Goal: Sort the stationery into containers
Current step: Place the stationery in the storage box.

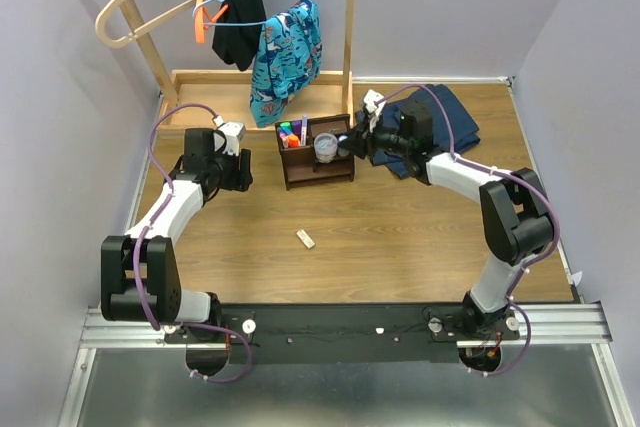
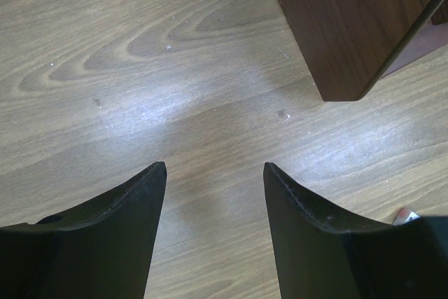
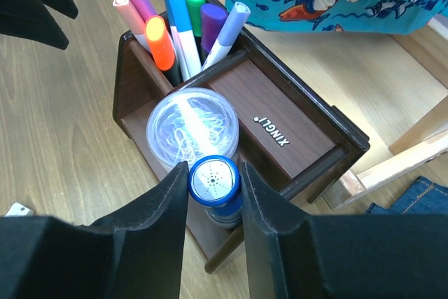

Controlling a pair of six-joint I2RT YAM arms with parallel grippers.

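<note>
Markers, tub in organiser. My right fingers clamp bottle beside tub; left fingers spread, empty. Eraser unsorted, mid-frame on desk.

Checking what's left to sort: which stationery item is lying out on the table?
The small white eraser, alone on the table in front of the organiser; the markers and clear tub sit inside it.

Left gripper hangs low, jaws spread wide. Right arm reaches forward; right gripper points forward, fingertips clamping a bottle between them.
</note>
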